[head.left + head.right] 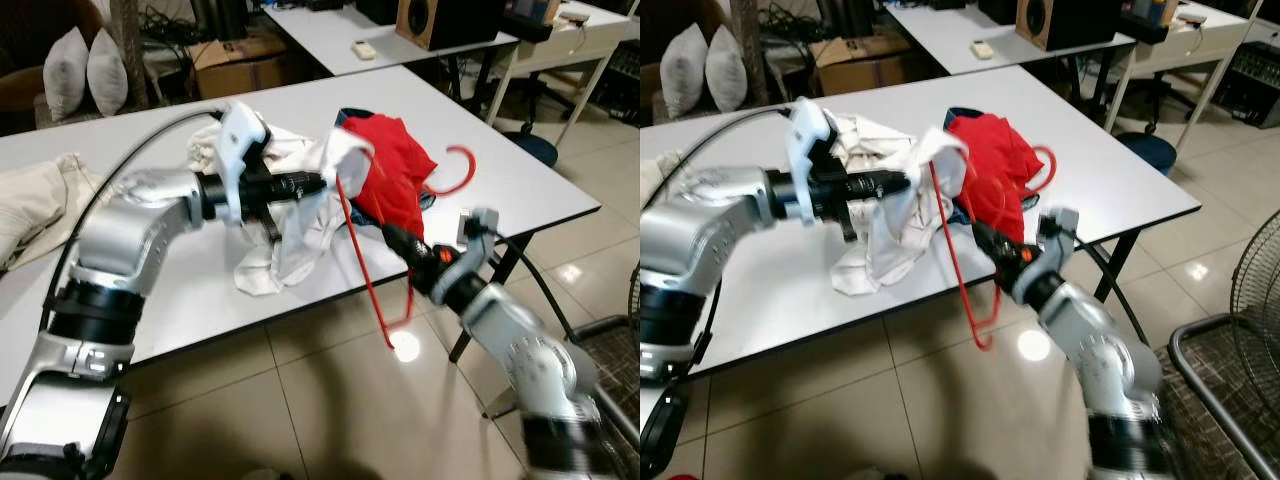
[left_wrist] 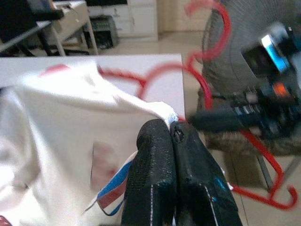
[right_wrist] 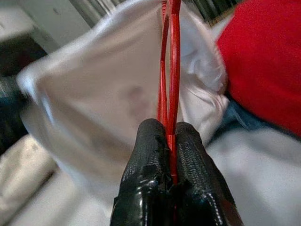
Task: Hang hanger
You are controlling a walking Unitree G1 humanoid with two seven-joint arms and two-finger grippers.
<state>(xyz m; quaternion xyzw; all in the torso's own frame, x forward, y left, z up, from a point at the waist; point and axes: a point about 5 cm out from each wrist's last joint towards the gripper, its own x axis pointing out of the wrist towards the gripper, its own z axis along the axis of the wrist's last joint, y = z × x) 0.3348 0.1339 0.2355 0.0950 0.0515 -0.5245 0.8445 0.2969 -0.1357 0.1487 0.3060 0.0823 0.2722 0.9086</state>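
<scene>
Red hanger (image 1: pixel 372 275) is pinched by the right hand (image 1: pixel 392 232) while the left hand (image 1: pixel 322 181), at nine o'clock, pinches the white shirt (image 1: pixel 290 235) so it can be threaded above the surface (image 1: pixel 520 170).

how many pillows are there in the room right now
2: two grey pillows stand side by side behind the white table, one left of the other. More may be hidden.

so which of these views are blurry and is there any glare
Left eye view: mostly sharp, a bright glare spot on the floor tiles under the red hanger. Left wrist view: background and hanger motion-blurred, the left gripper pinching the white garment is crisp. Right wrist view: cloth soft and out of focus, the right gripper on the hanger sharp.
</scene>
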